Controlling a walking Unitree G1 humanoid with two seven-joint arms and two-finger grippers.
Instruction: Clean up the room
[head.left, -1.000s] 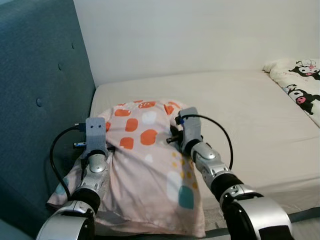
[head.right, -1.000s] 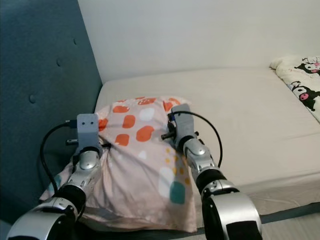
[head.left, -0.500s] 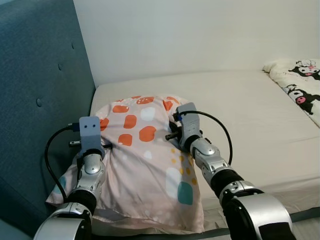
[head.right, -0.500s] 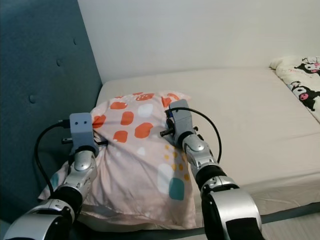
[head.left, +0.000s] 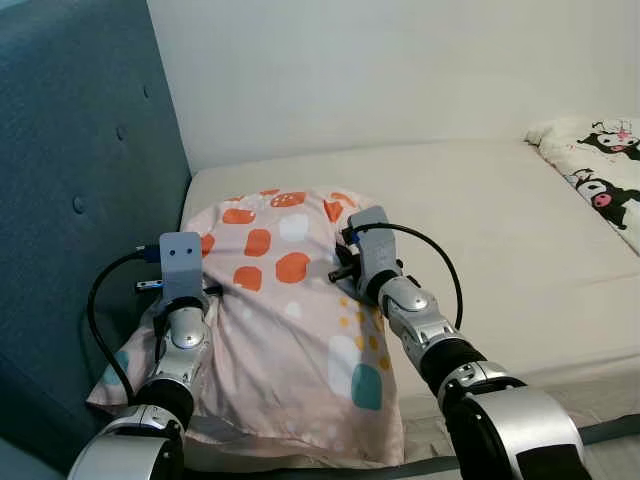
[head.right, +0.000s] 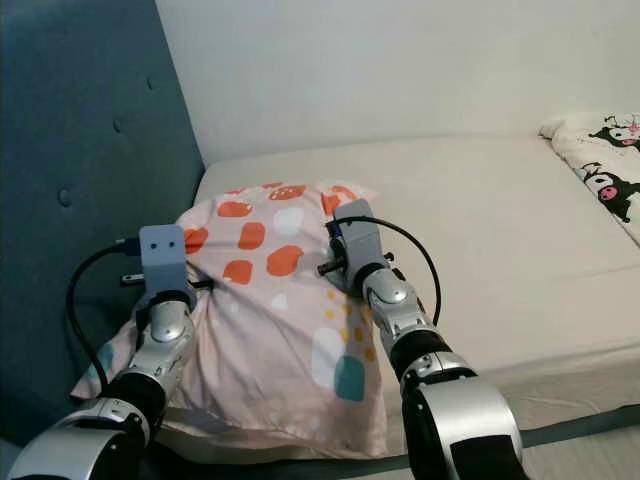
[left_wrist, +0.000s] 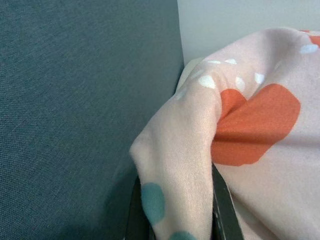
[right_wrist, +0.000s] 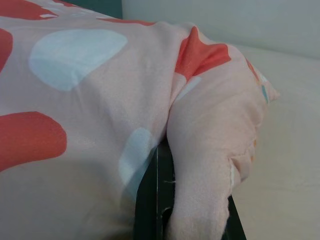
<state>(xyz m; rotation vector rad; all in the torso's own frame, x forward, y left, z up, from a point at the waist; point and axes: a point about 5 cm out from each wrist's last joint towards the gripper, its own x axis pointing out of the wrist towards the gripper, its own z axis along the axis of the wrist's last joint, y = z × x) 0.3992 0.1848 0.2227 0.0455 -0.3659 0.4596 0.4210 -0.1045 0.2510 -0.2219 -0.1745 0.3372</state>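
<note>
We've got the pillow (head.left: 295, 320) pinched on both sides right now: left claw (left_wrist: 175, 220) is clenched on a fold of the case along the side nearest the teal headboard (head.left: 80, 200), right claw (right_wrist: 192, 220) is clenched on a bunched bit of the opposite side. The pillow sits on the bed (head.left: 480, 220) at the head corner, just beside the headboard, near end hanging a bit over the mattress edge. To do this step well, we'd say move both arms together and level so the fabric doesn't slip out of one pinch, then slide it toward the headboard and flatten it before letting go. Its long axis runs from the near mattress edge toward the wall (head.left: 400, 70), roughly along the headboard, far end pointing at the wall.
</note>
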